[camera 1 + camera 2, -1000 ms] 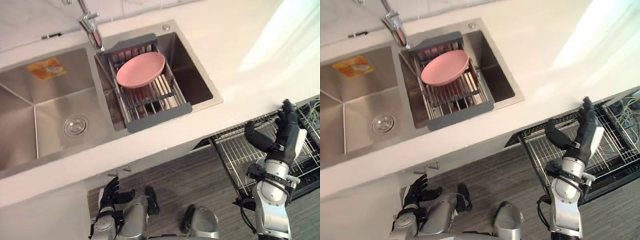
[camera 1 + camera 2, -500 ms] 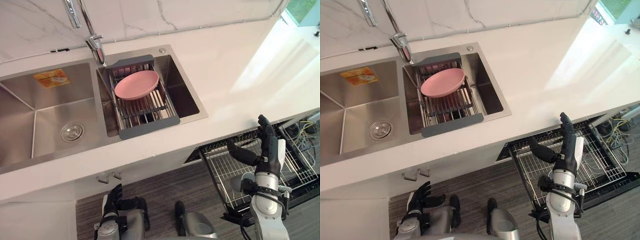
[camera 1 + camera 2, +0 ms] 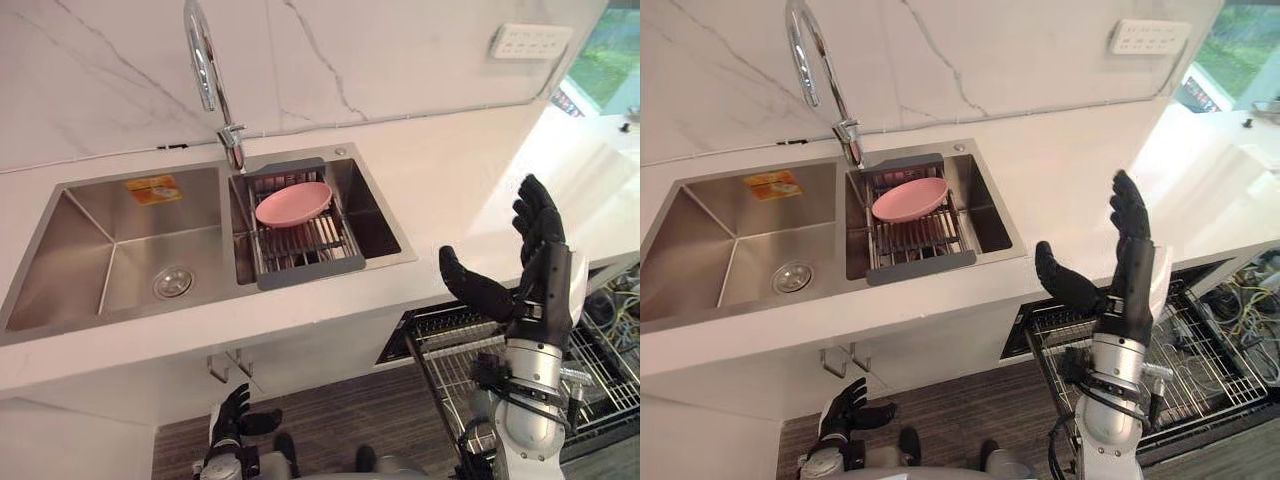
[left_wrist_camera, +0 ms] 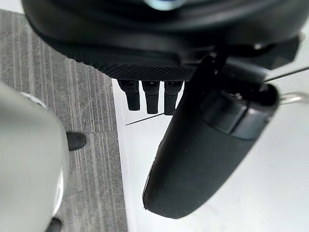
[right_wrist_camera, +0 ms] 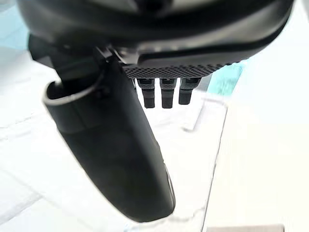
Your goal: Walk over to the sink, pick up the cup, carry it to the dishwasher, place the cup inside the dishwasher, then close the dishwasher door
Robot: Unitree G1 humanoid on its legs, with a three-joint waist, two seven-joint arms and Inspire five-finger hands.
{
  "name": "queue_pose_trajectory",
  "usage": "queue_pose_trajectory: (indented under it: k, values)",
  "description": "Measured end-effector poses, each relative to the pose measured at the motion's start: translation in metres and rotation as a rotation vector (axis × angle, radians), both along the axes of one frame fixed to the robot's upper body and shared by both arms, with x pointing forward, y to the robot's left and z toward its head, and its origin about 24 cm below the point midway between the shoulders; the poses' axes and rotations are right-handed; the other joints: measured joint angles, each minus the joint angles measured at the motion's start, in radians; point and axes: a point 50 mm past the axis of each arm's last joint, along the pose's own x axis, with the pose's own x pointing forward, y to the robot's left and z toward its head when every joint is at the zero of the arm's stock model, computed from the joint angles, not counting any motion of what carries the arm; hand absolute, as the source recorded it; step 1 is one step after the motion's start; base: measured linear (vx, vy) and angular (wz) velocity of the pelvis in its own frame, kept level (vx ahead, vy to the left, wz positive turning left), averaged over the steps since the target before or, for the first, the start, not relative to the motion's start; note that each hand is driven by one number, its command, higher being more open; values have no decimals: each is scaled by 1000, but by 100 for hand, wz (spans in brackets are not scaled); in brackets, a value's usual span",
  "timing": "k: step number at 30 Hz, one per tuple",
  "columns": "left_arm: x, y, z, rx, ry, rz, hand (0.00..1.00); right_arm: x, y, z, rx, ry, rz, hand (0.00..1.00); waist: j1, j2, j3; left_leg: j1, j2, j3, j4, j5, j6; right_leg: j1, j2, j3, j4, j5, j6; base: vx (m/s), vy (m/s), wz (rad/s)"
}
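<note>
Steel sink [image 3: 110,270] bears an orange sticker [image 3: 152,188], print illegible.

The right hand [image 3: 545,285] is black against a plain white countertop [image 3: 450,170], with the silver wire grid of the dishwasher rack [image 3: 1200,345] just below it; the left hand [image 3: 235,415] is black too, over a floor [image 3: 340,420] of dark grey-brown streaked planks. Well to the left of the right hand, a pink plate [image 3: 293,203] sits on a dark grey drainer [image 3: 300,262] with pale metal bars, in a brushed silver sink [image 3: 120,250] bearing an orange-and-yellow sticker [image 3: 152,186]. Beyond the right hand, the wall [image 3: 350,50] is white marble with thin grey veins, the tap [image 3: 205,70] shiny chrome and the socket plate [image 3: 530,40] white.
</note>
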Motion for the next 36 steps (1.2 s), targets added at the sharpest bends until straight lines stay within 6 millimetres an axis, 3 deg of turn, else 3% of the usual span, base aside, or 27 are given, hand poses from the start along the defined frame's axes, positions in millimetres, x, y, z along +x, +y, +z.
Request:
queue_pose_trajectory:
  k: [5,7,14,20,21,31,36]
  values:
    - [0,4,1,11,5,-48,90,32,5,-1,-35,6,160,90,11,-21,0,15,-15,5,-23,11,12,0,-13,8,4,3,6,-12,50,-2]
    - [0,8,2,18,-5,-48,90,45,9,-2,-85,31,239,90,37,-34,5,19,-22,-2,-42,19,15,0,-17,0,3,2,7,-2,14,10]
    - [1,10,5,5,-30,-30,90,81,9,-2,-142,65,309,90,71,-45,11,39,-63,-62,-141,83,31,4,-46,-67,3,0,11,37,27,30]
    - [2,10,6,3,-39,-23,90,103,6,-7,-181,131,307,90,85,-45,15,52,-84,-105,-194,101,44,19,-61,-95,-1,-11,22,27,34,22]
    - [10,8,10,-8,-74,-17,90,130,10,-28,-256,275,281,90,84,-19,76,24,-113,-150,-167,108,37,21,-86,-74,16,-49,46,11,14,10]
    - [10,8,9,-10,-72,-16,90,129,14,-24,-247,239,248,90,85,-19,76,39,-114,-158,-173,108,37,41,-87,-83,7,-50,46,0,0,2]
    - [10,5,9,-35,-72,8,90,123,10,-7,-229,138,152,90,97,-20,76,50,-116,-173,-189,115,36,58,-86,-101,-10,-50,46,18,-8,8]
